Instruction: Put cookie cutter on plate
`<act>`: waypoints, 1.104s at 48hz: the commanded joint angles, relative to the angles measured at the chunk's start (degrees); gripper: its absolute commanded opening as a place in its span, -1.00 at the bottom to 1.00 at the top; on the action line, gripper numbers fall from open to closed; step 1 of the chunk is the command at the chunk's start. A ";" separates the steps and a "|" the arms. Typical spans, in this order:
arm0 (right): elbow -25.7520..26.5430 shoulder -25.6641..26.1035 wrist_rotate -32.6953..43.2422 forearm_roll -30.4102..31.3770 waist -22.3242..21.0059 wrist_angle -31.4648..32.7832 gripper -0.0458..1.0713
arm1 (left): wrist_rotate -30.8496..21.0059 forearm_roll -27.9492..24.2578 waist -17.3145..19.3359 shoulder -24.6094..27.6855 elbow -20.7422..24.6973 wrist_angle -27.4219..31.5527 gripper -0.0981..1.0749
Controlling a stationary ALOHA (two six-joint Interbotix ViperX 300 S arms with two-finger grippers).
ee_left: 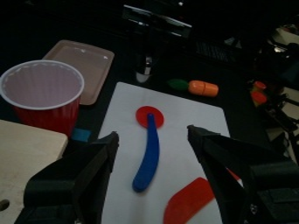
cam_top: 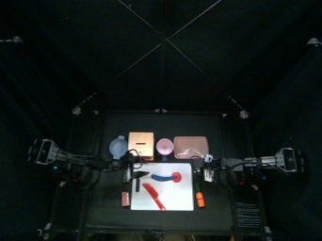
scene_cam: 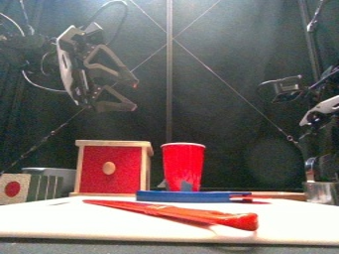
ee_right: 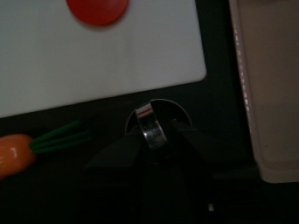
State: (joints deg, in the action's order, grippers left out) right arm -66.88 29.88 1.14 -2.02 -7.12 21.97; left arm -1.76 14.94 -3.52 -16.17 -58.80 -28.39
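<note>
In the right wrist view the cookie cutter, a small shiny metal ring, lies flat on the black table between the white cutting board and the pale pink plate. My right gripper is down over it, its jaws closed against the ring. From above, that gripper sits at the board's right edge, just in front of the plate. My left gripper hangs open high over the table's left side, holding nothing.
A red cup, a wooden box and a light-blue dish stand along the back. On the board lie a blue-handled tool with a red disc and a red utensil. A toy carrot lies beside the board.
</note>
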 commanded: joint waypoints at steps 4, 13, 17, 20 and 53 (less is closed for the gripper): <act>2.55 2.46 -0.09 0.26 -0.44 -0.18 -0.32 | 0.00 0.00 -0.09 -0.09 0.62 -0.62 0.82; 7.38 4.66 -0.09 1.14 -3.25 -1.23 -0.32 | 0.00 -0.09 -0.09 -0.09 0.70 -0.62 0.82; 9.49 4.39 0.00 1.49 -7.56 -4.39 -0.32 | 0.00 0.00 -0.09 -0.09 0.70 -0.53 0.82; 10.20 3.69 0.00 1.14 -11.16 -7.82 -0.32 | 0.00 0.00 -0.09 -0.09 0.70 -0.62 0.82; 18.02 -17.58 -0.09 1.76 -21.45 -9.14 0.23 | 0.09 0.00 -0.09 -0.09 0.79 -0.62 0.82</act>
State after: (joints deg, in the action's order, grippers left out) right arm -50.10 11.69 1.05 -0.26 -28.13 13.01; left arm -1.85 15.03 -3.52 -16.08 -58.80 -28.39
